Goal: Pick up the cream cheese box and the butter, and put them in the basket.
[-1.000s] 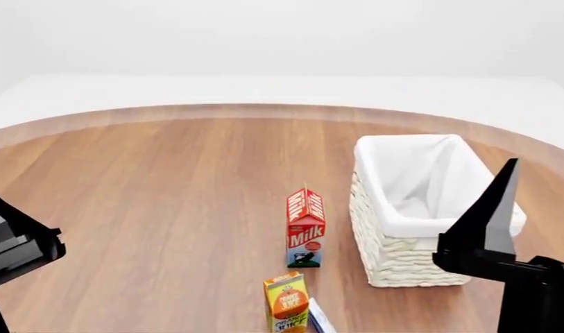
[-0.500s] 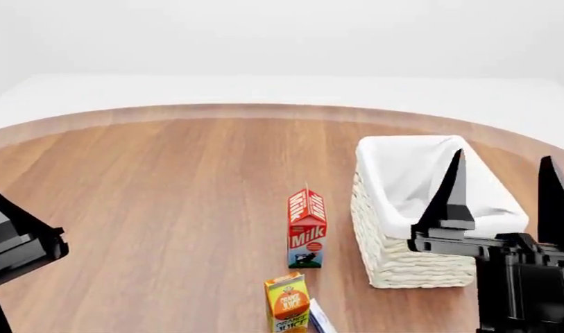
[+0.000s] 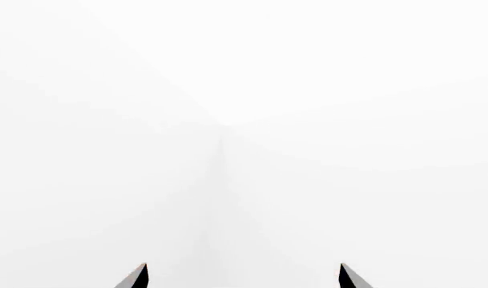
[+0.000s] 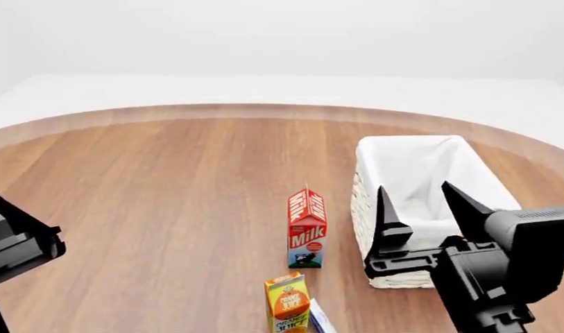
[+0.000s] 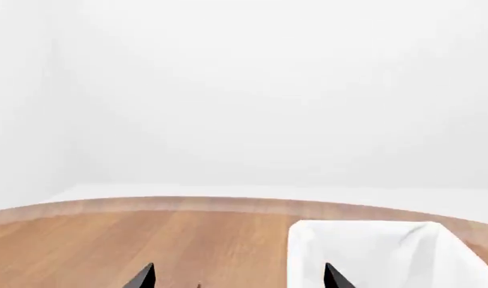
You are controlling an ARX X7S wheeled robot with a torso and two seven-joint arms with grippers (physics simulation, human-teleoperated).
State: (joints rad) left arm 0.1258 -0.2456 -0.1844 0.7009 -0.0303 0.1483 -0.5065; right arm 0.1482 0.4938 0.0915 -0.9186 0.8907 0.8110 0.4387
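Near bottom edge of head view, cream cheese box (image 4: 320, 317) is a white-blue sliver touching the juice carton (image 4: 287, 303); long axis unclear, butter not visible. R gripper (image 4: 420, 208) spread, empty, pointing up beside basket (image 4: 400, 267). Box lies below-left of it; R arm nearer. L gripper (image 3: 244, 277) spread, empty.

Right gripper (image 4: 420, 208) spread, raised, left gripper (image 3: 242, 277) parted
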